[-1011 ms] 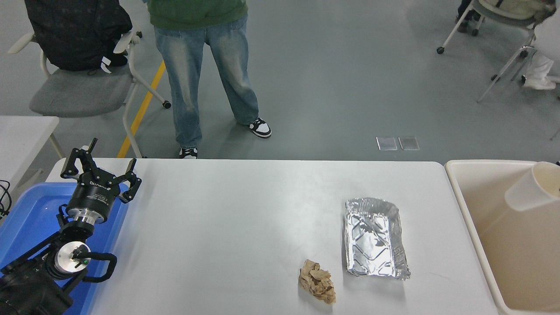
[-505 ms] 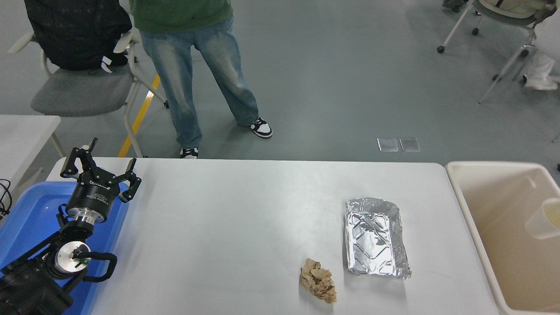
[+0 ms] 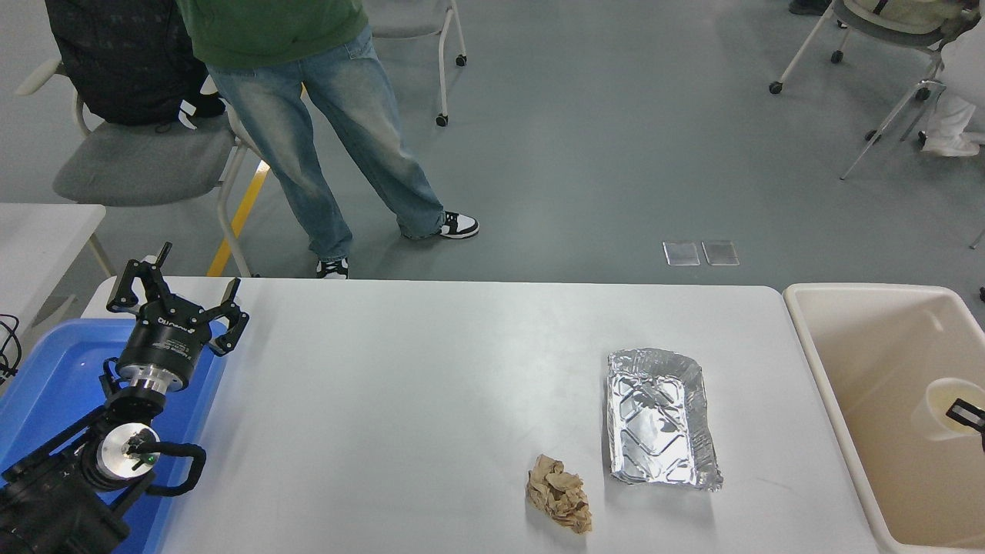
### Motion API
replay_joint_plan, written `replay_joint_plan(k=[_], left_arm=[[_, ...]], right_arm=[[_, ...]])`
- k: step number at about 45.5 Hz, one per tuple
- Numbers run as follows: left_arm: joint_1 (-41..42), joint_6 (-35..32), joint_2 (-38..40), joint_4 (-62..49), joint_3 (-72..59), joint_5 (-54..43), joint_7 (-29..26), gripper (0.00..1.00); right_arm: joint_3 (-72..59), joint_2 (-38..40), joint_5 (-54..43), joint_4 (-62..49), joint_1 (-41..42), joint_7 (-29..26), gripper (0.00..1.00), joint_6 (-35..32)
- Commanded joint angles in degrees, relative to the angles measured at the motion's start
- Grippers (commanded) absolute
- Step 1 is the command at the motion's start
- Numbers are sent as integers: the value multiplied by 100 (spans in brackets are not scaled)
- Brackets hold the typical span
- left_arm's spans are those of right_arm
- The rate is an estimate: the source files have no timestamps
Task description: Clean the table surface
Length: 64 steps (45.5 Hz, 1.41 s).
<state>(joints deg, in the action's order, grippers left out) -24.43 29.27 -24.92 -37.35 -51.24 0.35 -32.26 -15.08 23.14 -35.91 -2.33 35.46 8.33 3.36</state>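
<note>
While the large matte white tabletop (image 3: 400,400) with rounded corners fills the middle of the head view, two things lie on its right half. One is a crumpled brown paper wad (image 3: 559,494) near the near edge, and just to its right, apart from it, lies a flattened silver foil tray (image 3: 660,417) with wrinkled rims, its long side running away from the camera.

Beyond the tabletop's right end stands a beige plastic bin (image 3: 835,369). Inside it sits a cream paper cup (image 3: 935,408), and at the picture's right edge a small black part of the right gripper (image 3: 968,415) shows at the cup's rim; too little of it is visible to tell whether it is open or closed, or whether it has hold of the cup.

At the lower left the left gripper (image 3: 175,296) is parked over the tabletop's left corner, its black fingers (image 3: 127,288) spread wide with nothing between them. Under that arm lies a blue plastic tray (image 3: 54,369).

Past the far edge a person in faded blue jeans (image 3: 338,146) and a green top stands on the grey floor, beside a grey-seated chair (image 3: 138,161) with a black garment draped over its back. A smaller white table (image 3: 38,231) shows at the left edge.
</note>
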Motion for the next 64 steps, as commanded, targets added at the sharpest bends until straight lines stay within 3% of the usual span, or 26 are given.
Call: replay_joint_plan(k=[1, 15, 16, 18, 19, 20, 21, 36, 53, 64], left_arm=[[0, 0, 4, 0, 0, 0, 0, 99], [0, 0, 4, 0, 0, 0, 0, 99], [0, 0, 4, 0, 0, 0, 0, 99], [0, 0, 4, 0, 0, 0, 0, 99], [0, 0, 4, 0, 0, 0, 0, 99], [0, 0, 4, 0, 0, 0, 0, 99], [0, 0, 4, 0, 0, 0, 0, 99], [8, 0, -4, 0, 0, 0, 0, 99], [8, -9, -4, 0, 8, 0, -9, 99], [8, -9, -4, 0, 8, 0, -9, 99]], right_arm=[[-12, -231, 66, -180, -48, -208, 0, 367], [-13, -231, 66, -180, -48, -367, 0, 692], [22, -231, 75, -189, -48, -367, 3, 701], [31, -231, 75, -198, -48, -376, 41, 727], [14, -231, 75, -198, -39, -376, 73, 780], [14, -231, 75, -198, -39, -367, 90, 832], [23, -231, 75, -198, -30, -367, 97, 885], [49, -231, 400, -189, -13, -367, 98, 956], [67, -169, 1850, -180, 101, -314, 99, 851], [67, -117, 2017, -180, 207, -314, 99, 842]])
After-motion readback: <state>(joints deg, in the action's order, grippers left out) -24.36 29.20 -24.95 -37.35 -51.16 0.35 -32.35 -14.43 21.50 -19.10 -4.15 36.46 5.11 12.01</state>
